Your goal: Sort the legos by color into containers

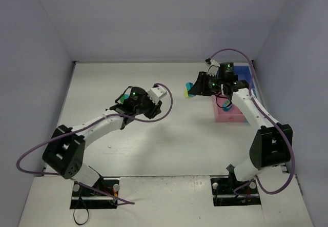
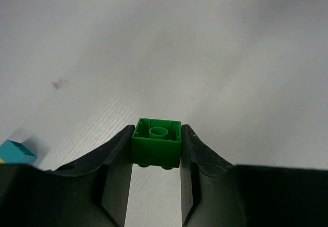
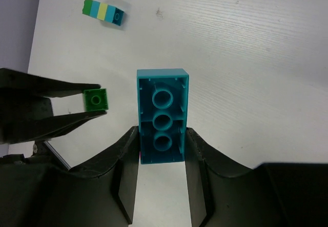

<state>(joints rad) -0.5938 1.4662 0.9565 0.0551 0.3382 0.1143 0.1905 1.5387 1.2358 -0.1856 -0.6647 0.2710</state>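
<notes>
A small dark green lego (image 2: 156,144) is pinched between the fingertips of my left gripper (image 2: 156,147), which is shut on it and held above the white table. My right gripper (image 3: 161,145) is shut on a long cyan lego (image 3: 163,115) whose hollow underside faces the camera. In the right wrist view the left gripper (image 3: 101,101) holds its green lego (image 3: 96,100) just left of the cyan one. A short stack of green, cyan and yellow-green legos (image 3: 102,11) lies on the table; its cyan end (image 2: 18,152) shows beside my left finger. The pink container (image 1: 225,115) and blue container (image 1: 246,73) sit under the right arm.
Grey-purple walls close the table on the left, back and right. Purple cables (image 1: 169,101) loop from both wrists. A small dark smudge (image 2: 59,83) marks the table. The right forearm (image 1: 251,109) crosses over the pink container.
</notes>
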